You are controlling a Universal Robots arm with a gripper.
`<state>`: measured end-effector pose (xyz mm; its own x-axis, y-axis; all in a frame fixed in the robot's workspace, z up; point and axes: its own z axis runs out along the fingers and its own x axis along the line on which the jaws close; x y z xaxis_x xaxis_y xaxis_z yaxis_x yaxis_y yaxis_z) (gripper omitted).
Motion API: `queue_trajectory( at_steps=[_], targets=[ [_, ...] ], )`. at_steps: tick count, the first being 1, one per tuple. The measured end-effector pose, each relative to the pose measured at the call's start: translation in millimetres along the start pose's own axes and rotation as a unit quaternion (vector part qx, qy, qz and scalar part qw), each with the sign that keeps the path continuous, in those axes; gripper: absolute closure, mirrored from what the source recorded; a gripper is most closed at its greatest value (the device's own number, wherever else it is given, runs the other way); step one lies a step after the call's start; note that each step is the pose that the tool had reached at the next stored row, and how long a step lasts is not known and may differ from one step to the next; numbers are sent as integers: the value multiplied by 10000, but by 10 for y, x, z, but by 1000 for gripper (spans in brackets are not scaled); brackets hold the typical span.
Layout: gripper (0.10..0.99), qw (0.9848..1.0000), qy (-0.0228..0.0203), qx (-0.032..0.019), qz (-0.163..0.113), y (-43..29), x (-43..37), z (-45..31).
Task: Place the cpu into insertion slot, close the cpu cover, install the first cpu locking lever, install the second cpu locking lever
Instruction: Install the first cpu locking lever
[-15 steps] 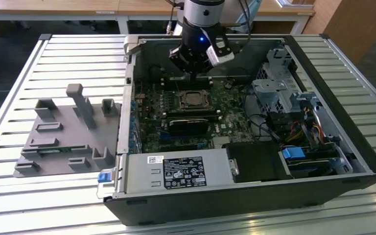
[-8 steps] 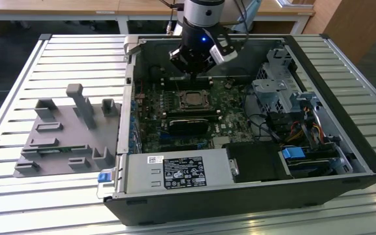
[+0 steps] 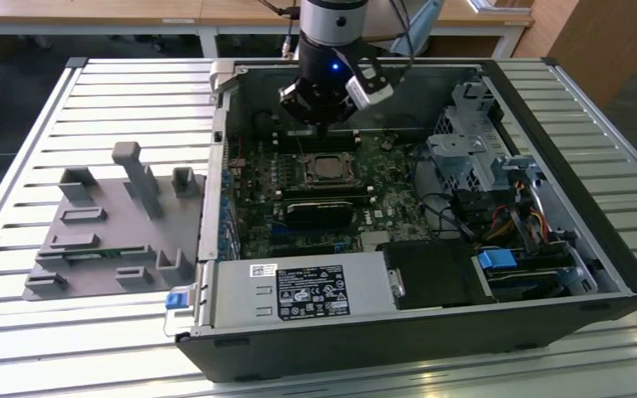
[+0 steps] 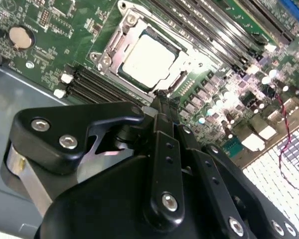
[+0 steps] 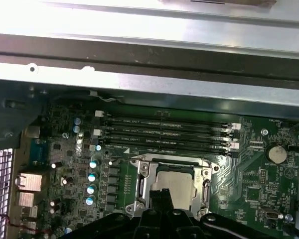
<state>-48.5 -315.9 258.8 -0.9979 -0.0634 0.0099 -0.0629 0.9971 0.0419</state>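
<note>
Black gripper [image 4: 162, 97]: jaws together, nothing clamped. The narrow tip is near one edge of the cpu cover [image 4: 111, 49], probably so that it offers a single pressing point; contact cannot be judged. The cpu [image 4: 148, 59] lies flat in the insertion slot [image 4: 165, 41], framed by the lowered cover. The slot sits in the green circuit board [image 5: 249, 184], housed in the open computer case [image 3: 407, 352].

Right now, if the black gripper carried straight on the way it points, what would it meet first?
Likely the silvery metal square-frame cpu cover at the rim of the flat silver-grey square cpu; the gripper points at that edge in both wrist views. Depth is unclear; it could be the chip itself.
</note>
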Motion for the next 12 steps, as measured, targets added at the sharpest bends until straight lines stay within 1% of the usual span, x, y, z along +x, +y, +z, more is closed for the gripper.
queue_trajectory(
  at_steps=[3, 4, 8, 12],
  targets=[
    [969, 9999, -7, -1, 171, 0, 15, 1],
    [969, 9998, -8, -2, 191, 1, 36, 1],
    [969, 9998, -13, -5, 199, 12, 198, 4],
    [969, 9998, -37, -5, 199, 19, 319, 6]
  ],
)
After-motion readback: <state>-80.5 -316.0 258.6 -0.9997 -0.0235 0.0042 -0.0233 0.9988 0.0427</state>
